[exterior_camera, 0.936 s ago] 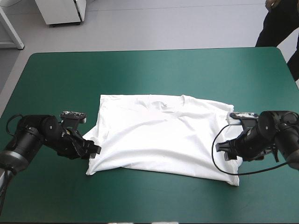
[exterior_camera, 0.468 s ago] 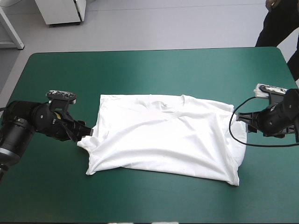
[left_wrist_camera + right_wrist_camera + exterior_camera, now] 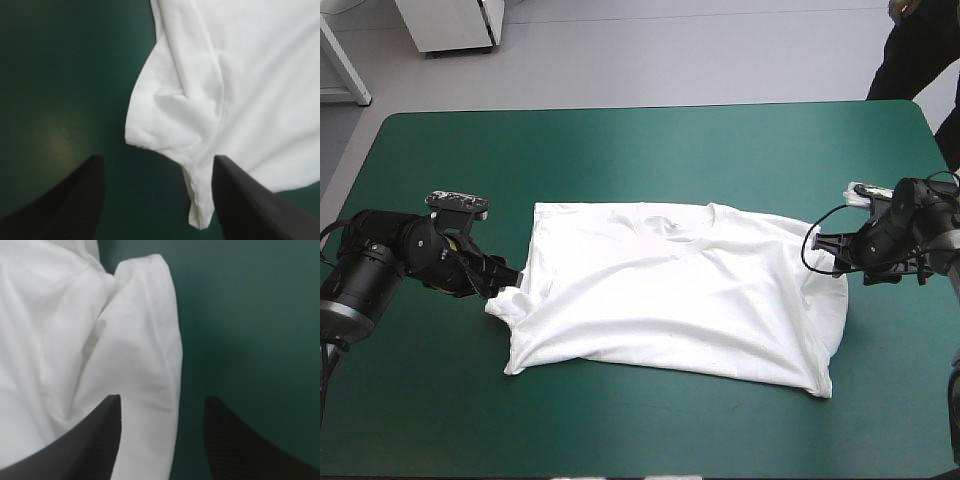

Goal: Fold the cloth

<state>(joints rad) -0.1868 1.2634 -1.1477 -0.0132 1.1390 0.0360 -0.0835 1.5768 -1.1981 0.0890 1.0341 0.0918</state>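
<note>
One high camera, two wrist cameras.
The high one looked forward and down over the table; the others looked closely along the left gripper and right gripper at T-shirt sleeves it also showed.

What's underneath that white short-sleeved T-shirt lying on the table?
Only the teal-green table cover shows, all around the white short-sleeved T-shirt. The part directly beneath is hidden by the fabric.

Nothing can be read in any view — no words, labels, brands, numbers or signs. The T-shirt shows plain white cloth, and the teal-green cover is unmarked from edge to edge.
</note>
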